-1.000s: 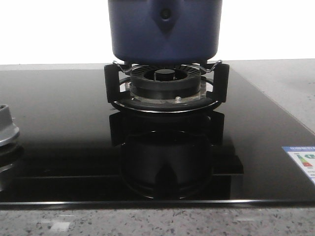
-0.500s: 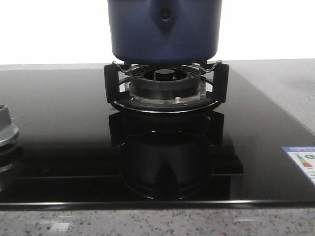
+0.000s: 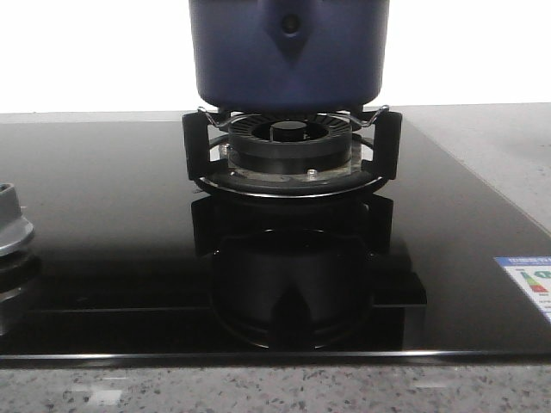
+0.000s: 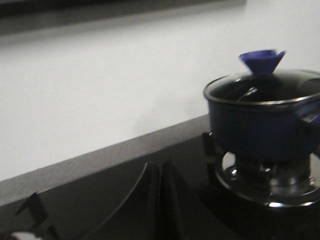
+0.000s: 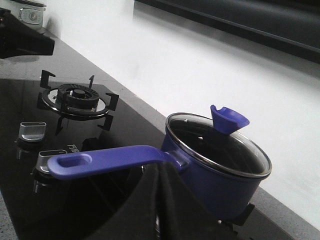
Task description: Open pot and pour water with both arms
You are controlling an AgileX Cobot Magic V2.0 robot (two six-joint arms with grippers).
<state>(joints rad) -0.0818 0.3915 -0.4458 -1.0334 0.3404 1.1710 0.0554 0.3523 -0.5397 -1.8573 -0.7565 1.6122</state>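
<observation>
Nothing is shifting across the front frames: the pot [image 3: 288, 52] is sitting lidded on the burner grate [image 3: 291, 151], untouched, both grippers, left [image 4: 160, 200] and right [image 5: 157, 200], closed and empty, apparently lining up for lid and handle.

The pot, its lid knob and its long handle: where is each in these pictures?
pot [image 3: 288, 60]: front view, on its dark blue side wall.
lid knob [image 5: 227, 119]: right wrist view, on its flared cup.
long handle [image 5: 107, 159]: right wrist view, mid-length.

Both hands [image 4: 159, 200] [image 5: 159, 200] closed, empty.
</observation>
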